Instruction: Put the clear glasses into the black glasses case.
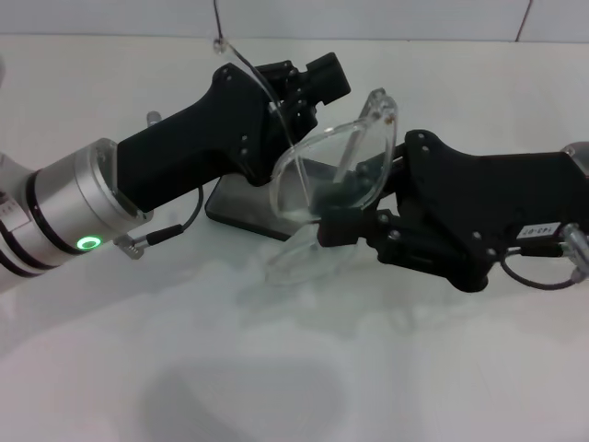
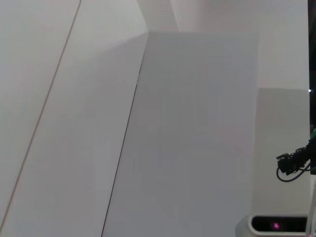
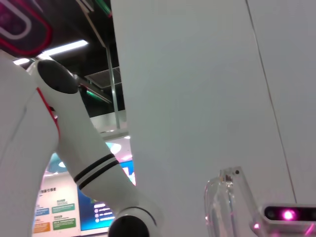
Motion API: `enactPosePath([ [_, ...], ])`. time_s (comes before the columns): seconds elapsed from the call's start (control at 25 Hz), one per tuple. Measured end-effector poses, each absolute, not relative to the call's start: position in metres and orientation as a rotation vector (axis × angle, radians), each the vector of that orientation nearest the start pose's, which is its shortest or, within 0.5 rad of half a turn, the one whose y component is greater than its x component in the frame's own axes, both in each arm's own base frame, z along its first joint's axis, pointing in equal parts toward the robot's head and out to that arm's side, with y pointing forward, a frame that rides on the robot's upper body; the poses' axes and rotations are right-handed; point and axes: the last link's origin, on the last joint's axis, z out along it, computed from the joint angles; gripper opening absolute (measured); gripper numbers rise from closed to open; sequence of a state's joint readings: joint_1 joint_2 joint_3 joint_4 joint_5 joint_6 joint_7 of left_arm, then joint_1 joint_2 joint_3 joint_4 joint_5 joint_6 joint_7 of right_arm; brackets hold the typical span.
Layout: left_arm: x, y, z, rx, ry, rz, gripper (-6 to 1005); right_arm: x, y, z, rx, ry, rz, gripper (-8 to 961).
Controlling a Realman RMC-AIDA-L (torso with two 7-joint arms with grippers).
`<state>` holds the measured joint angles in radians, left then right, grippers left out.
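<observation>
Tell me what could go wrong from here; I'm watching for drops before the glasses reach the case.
1. Both hands meet at the clear glasses, held above the table; if the left hand and right hand pull apart, a thin arm could bend or slip free.
2. The black glasses case lies mostly hidden beneath the arms, so lowering may miss it or knock it.

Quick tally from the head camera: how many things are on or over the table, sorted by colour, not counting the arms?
Clear: 1, the clear glasses, held up between the left pincer and the right pincer.
Black: 1, the black glasses case, lying on the white table beneath them.
Total: 2
</observation>
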<state>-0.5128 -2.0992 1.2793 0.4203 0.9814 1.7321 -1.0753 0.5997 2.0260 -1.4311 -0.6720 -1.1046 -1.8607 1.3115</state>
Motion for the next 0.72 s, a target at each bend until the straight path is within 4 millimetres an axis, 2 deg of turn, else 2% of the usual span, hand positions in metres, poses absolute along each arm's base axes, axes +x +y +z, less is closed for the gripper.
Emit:
enactPosePath([
  [0.72,-0.175,0.302,-0.018,-2.475,-0.294,-1.674,72,0.129,0.304,-0.009,-2.966,0.104,1.544,111],
])
